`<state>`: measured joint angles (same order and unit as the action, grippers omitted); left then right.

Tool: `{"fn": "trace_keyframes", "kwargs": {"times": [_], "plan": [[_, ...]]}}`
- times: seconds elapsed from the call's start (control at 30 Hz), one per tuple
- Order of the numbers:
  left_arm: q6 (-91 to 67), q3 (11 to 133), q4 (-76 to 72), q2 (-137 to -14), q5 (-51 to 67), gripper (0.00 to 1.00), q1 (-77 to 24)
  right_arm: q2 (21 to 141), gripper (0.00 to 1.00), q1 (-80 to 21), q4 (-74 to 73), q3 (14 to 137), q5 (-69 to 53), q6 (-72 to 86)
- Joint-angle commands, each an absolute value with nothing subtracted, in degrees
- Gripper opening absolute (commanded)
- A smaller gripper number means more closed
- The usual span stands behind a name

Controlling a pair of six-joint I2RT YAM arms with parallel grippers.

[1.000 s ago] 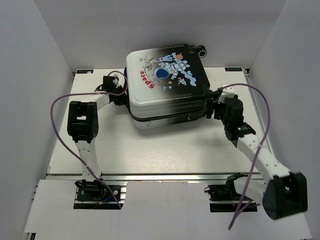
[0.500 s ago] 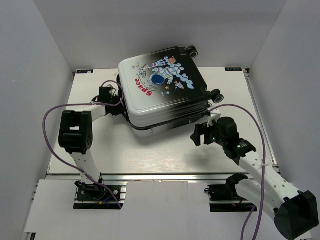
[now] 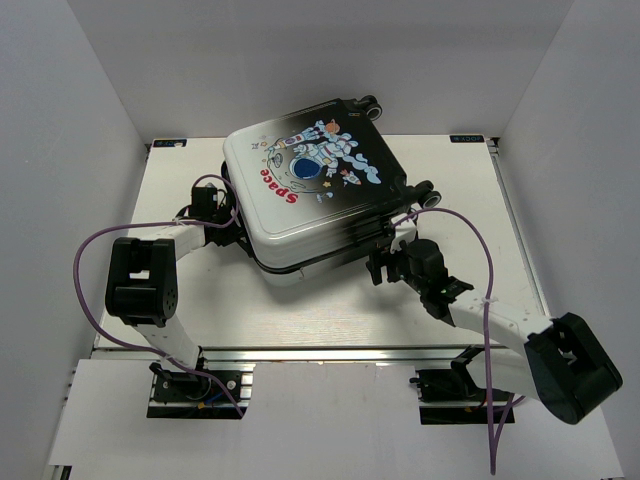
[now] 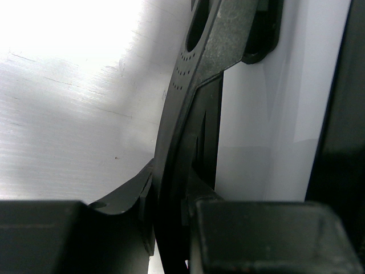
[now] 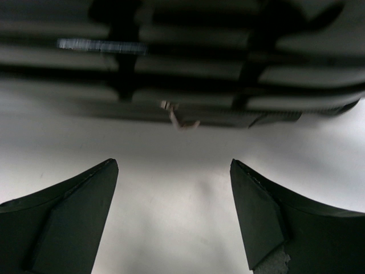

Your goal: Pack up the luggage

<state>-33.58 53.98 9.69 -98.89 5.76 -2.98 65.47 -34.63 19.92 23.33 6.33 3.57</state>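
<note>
Closed luggage (image 3: 315, 190) has swung round and slid toward the lower left of the frame, still flat on the table (image 3: 300, 310). Right gripper (image 3: 385, 262) has left the wheel side and come to the luggage's lower-right edge, jaws wide and empty, facing the zip pull (image 5: 181, 121), so zip work looks next. Left gripper (image 3: 228, 226) stays narrow, apparently pinching a black part at the luggage's left edge; the wrist view is too close to be sure.

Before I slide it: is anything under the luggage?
Bare table runs right up to the near edge of the luggage in the top and right wrist views. Whatever lies beneath the shell itself is covered and cannot be seen.
</note>
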Motion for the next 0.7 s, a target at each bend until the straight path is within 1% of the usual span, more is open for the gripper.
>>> {"fn": "trace_keyframes", "kwargs": {"times": [0.0,0.07,0.17,0.27,0.3,0.37,0.4,0.47,0.5,0.53,0.57,0.63,0.67], "plan": [[-30.3,51.3,22.8,-101.0,-2.2,0.00,-0.3,67.9,0.84,-35.1,35.7,22.3,9.9,1.4],[-30.3,51.7,22.7,-101.3,-2.2,0.00,-0.3,69.3,0.84,-35.2,40.8,21.6,9.4,1.3],[-30.1,52.5,23.0,-102.2,-2.4,0.00,0.3,71.9,0.83,-35.2,44.7,21.7,9.1,0.4],[-30.0,52.9,23.3,-102.9,-2.3,0.00,0.3,74.4,0.76,-35.2,46.5,22.8,9.3,0.3],[-29.9,53.2,23.2,-103.0,-2.2,0.00,0.8,75.4,0.71,-35.2,46.8,23.5,9.0,0.3],[-29.7,53.3,23.5,-103.3,-2.4,0.00,0.8,75.9,0.66,-35.1,47.7,23.6,8.1,0.4],[-29.6,53.6,23.6,-103.6,-2.4,0.00,0.8,76.2,0.59,-35.2,48.8,23.7,8.0,0.7],[-29.4,53.8,23.6,-103.6,-2.4,0.00,0.8,76.9,0.50,-35.2,49.7,24.0,8.3,1.3],[-29.4,53.9,23.5,-103.7,-2.5,0.00,0.8,77.5,0.40,-35.2,50.0,24.1,9.0,1.8],[-29.3,53.9,23.6,-103.9,-2.5,0.00,1.3,77.8,0.35,-35.2,50.4,24.1,9.3,1.9],[-29.2,53.9,23.6,-103.8,-2.6,0.00,1.3,78.0,0.27,-35.2,50.8,24.0,10.0,2.2],[-29.3,54.1,24.2,-104.0,-3.0,0.00,1.9,78.4,0.18,-35.1,51.2,24.2,12.7,3.7],[-29.3,54.2,23.9,-104.0,-2.9,0.00,1.9,78.6,0.10,-35.1,51.2,24.3,16.1,4.6]]}}
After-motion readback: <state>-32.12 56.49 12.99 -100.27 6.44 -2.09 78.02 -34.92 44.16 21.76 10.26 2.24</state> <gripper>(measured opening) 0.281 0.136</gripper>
